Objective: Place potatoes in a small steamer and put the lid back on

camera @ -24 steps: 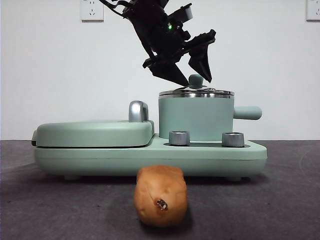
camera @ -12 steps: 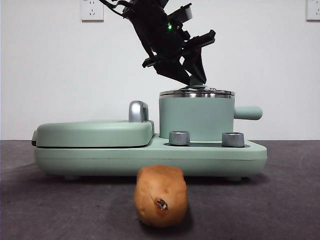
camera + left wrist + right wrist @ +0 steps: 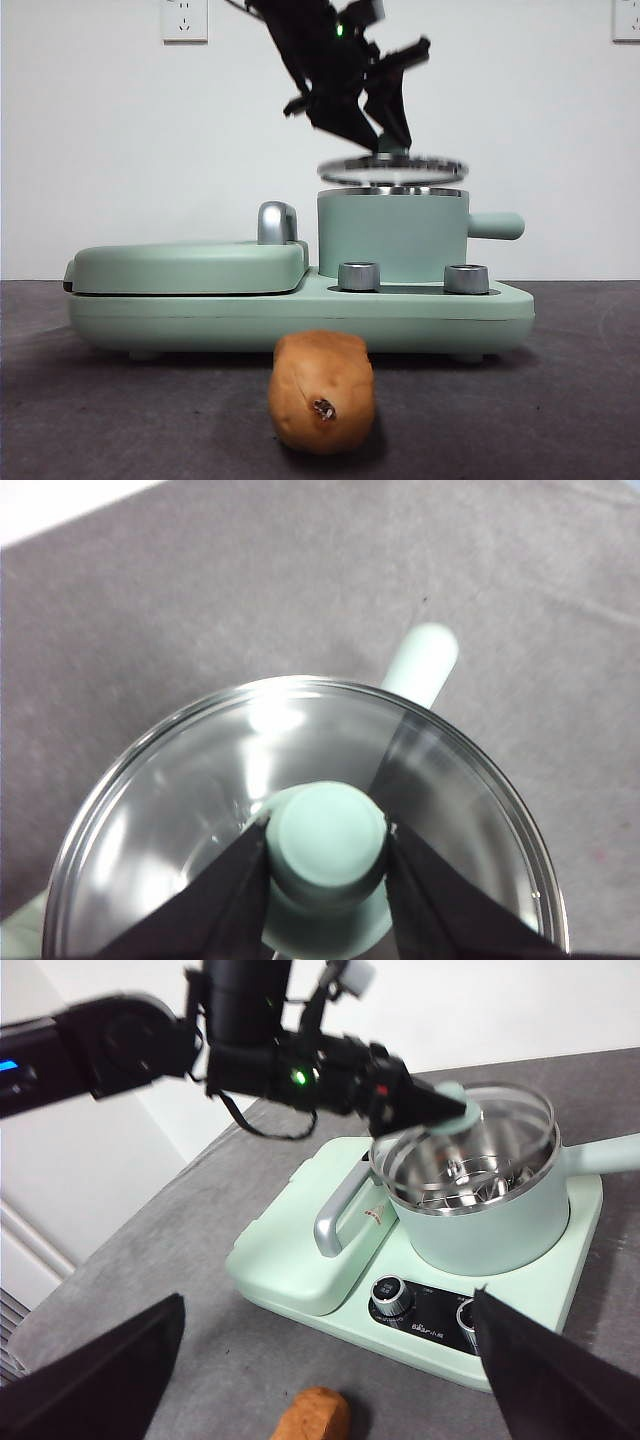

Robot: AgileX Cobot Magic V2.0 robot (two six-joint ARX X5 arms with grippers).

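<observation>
With my left gripper (image 3: pixel 325 845) clenched on the lid's (image 3: pixel 392 168) knob just above the small steamer (image 3: pixel 392 235), I judged uncovering underway; next, park it, fetch the potato (image 3: pixel 322 391) from the counter (image 3: pixel 560 400).

A plain white wall (image 3: pixel 100 150) fills the background behind the table. Two white wall sockets sit high on it, one (image 3: pixel 184 20) toward the left, the other (image 3: pixel 626 20) cut by the right edge. The tabletop (image 3: pixel 560 400) is covered in dark grey felt-like cloth under even light.
</observation>
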